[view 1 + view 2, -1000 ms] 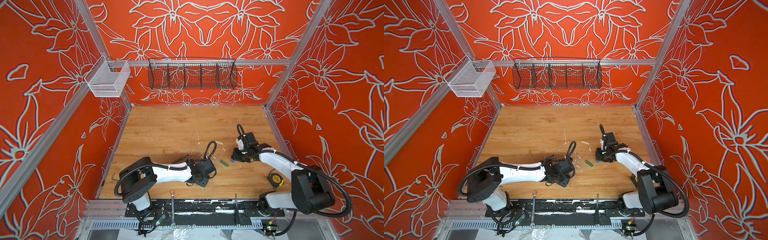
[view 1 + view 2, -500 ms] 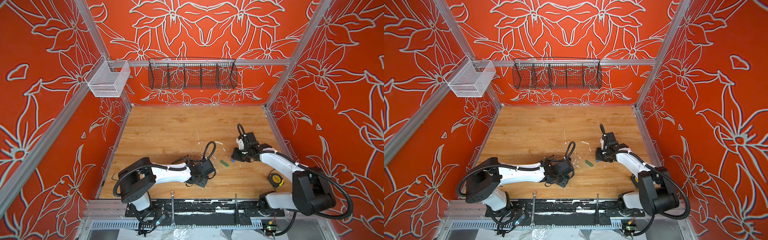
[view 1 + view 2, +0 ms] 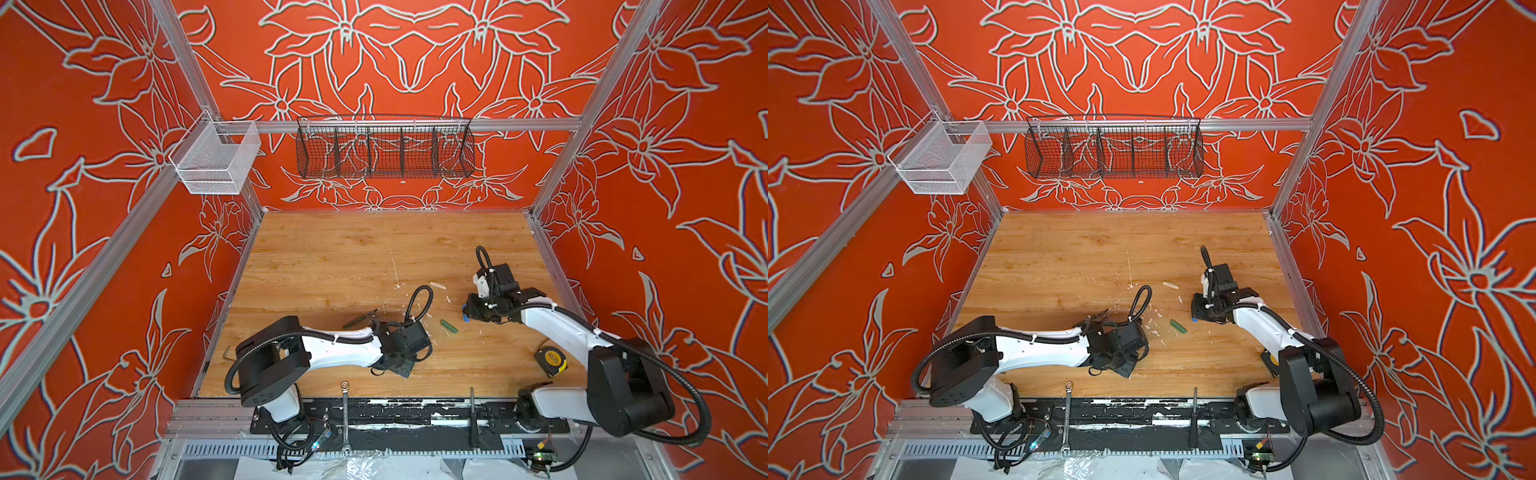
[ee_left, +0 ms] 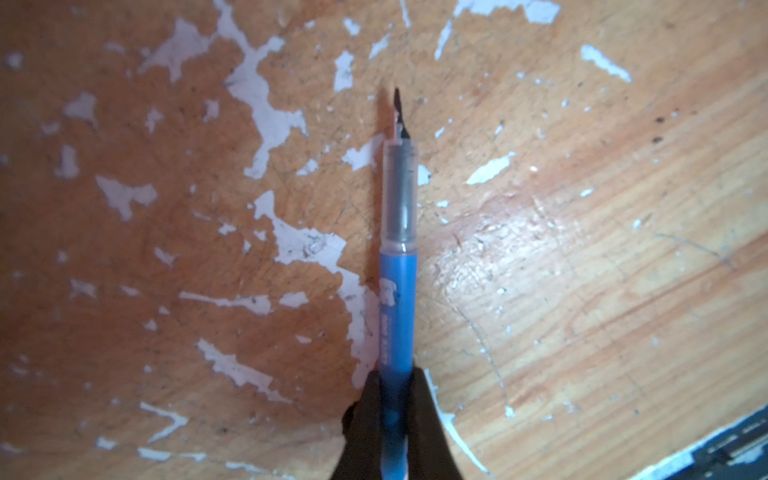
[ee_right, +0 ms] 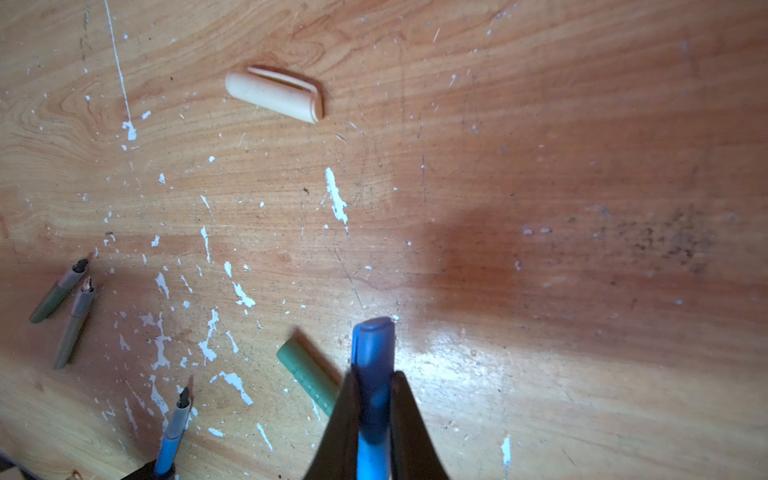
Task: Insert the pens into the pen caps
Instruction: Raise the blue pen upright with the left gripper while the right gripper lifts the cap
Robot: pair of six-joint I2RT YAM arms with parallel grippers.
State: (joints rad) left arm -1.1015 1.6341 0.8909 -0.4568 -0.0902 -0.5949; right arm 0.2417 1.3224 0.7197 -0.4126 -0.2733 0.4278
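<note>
At the near half of the table (image 3: 374,257), both grippers hold the blue pair.

The left gripper (image 4: 395,386) is clamped on the blue pen (image 4: 397,299), its dark nib free. The right gripper (image 5: 373,382) pinches the blue cap (image 5: 372,345), well apart from it. The green cap (image 5: 305,376) lies just beside, the tan cap (image 5: 274,94) farther off, and the green pen (image 5: 58,293) and tan pen (image 5: 75,324) lie together. A skewed approach could jam the nib on the cap's rim and twist either piece loose.
</note>
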